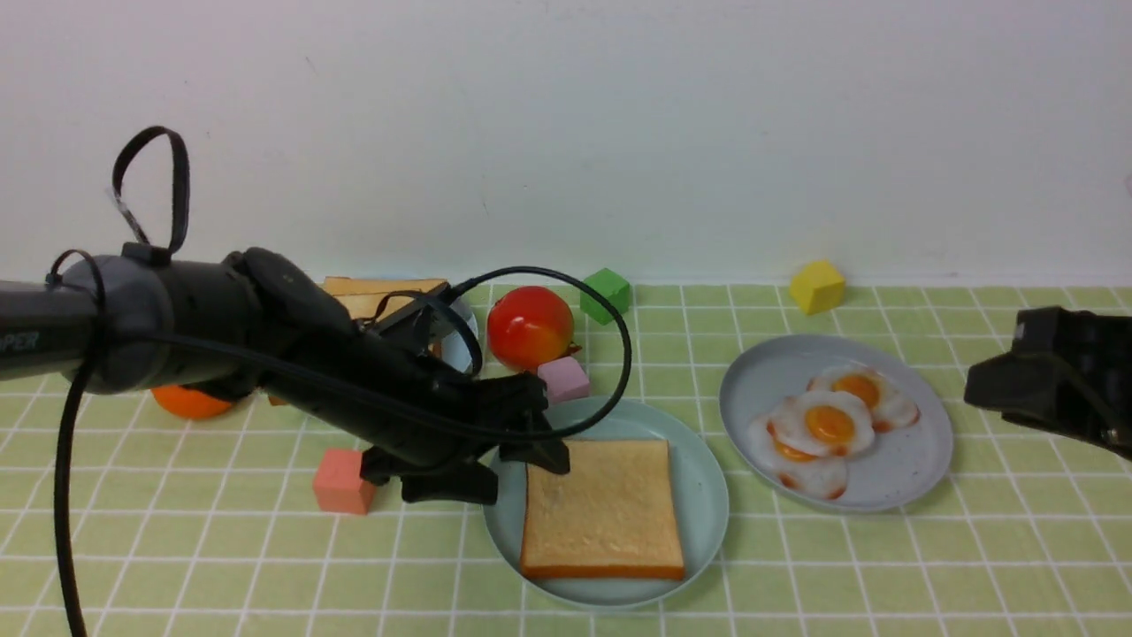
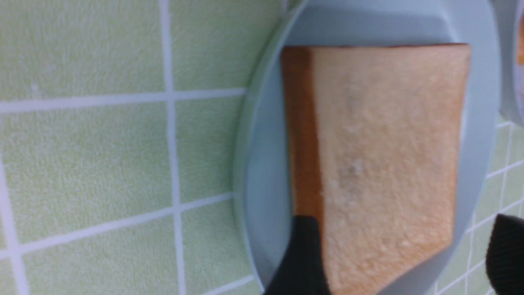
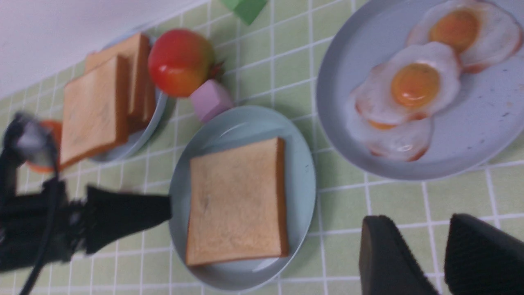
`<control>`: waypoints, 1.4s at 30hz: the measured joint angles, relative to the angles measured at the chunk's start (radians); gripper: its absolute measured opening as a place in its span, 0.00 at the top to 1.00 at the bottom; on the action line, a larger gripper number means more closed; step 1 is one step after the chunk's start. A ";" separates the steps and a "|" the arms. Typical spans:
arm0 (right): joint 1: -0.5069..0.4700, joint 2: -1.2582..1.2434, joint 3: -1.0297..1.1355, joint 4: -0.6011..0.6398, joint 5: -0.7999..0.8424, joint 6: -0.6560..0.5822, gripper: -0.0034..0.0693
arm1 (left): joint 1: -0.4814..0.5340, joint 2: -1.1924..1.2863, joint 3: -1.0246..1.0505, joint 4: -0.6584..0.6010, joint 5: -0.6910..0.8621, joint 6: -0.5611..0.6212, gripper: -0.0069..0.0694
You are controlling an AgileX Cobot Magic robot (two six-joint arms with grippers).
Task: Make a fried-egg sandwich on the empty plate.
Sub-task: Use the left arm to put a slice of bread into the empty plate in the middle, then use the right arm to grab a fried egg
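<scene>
One tan toast slice (image 1: 606,511) lies flat on the mint-green plate (image 1: 707,495), near the table's front middle. My left gripper (image 1: 508,469) is open at the plate's left rim. In the left wrist view its fingers (image 2: 303,254) stand wide apart over the near end of the toast (image 2: 385,143), one over the crust and the other clear of it. Several fried eggs (image 1: 831,425) lie on a grey-blue plate (image 1: 911,469) to the right. My right gripper (image 1: 977,389) is open and empty (image 3: 421,223), above the cloth to the right of the egg plate (image 3: 470,135).
Behind my left arm, a grey-blue plate holds stacked toast slices (image 1: 380,296). A tomato (image 1: 529,326) and a pink block (image 1: 563,379) sit just behind the mint plate. There are also a green cube (image 1: 607,294), a yellow cube (image 1: 817,286), a salmon cube (image 1: 343,480) and an orange (image 1: 190,402).
</scene>
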 joint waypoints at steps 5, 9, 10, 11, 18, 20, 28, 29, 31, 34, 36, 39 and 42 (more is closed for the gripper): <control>-0.111 0.116 0.000 0.022 -0.022 0.035 0.61 | 0.029 -0.095 -0.070 0.072 0.111 0.001 0.15; -0.179 0.221 0.000 0.177 -0.031 -0.045 0.61 | 0.007 -0.167 -0.140 0.035 0.215 0.031 0.32; -0.194 0.269 -0.001 0.308 -0.036 -0.135 0.61 | -0.028 -0.183 -0.166 0.004 0.245 0.052 0.44; -0.202 0.318 -0.001 0.416 -0.044 -0.245 0.60 | -0.069 -0.195 -0.184 -0.008 0.258 0.064 0.56; -0.212 0.509 -0.005 0.892 -0.072 -0.689 0.50 | -0.291 -0.207 -0.203 0.287 0.196 -0.099 0.93; -0.212 0.567 -0.008 1.010 -0.072 -0.804 0.48 | -0.335 -0.207 -0.203 0.449 0.173 -0.217 0.93; -0.212 0.686 -0.011 1.135 -0.058 -0.935 0.47 | -0.373 -0.207 -0.203 0.681 0.162 -0.391 0.93; -0.212 0.697 -0.011 1.137 -0.055 -0.937 0.47 | -0.373 -0.207 -0.203 0.683 0.161 -0.393 0.93; -0.212 0.721 -0.011 1.145 -0.046 -0.938 0.47 | -0.373 -0.207 -0.203 0.684 0.159 -0.396 0.93; -0.212 0.756 -0.011 1.148 -0.025 -0.941 0.47 | -0.373 -0.207 -0.203 0.684 0.156 -0.398 0.93; -0.212 0.779 -0.013 1.150 -0.015 -0.943 0.47 | -0.373 -0.207 -0.203 0.685 0.153 -0.398 0.93; -0.212 0.812 -0.026 1.153 -0.004 -0.945 0.47 | -0.373 -0.207 -0.203 0.685 0.152 -0.398 0.93; -0.212 0.834 -0.047 1.156 0.012 -0.945 0.47 | -0.373 -0.207 -0.203 0.685 0.153 -0.398 0.93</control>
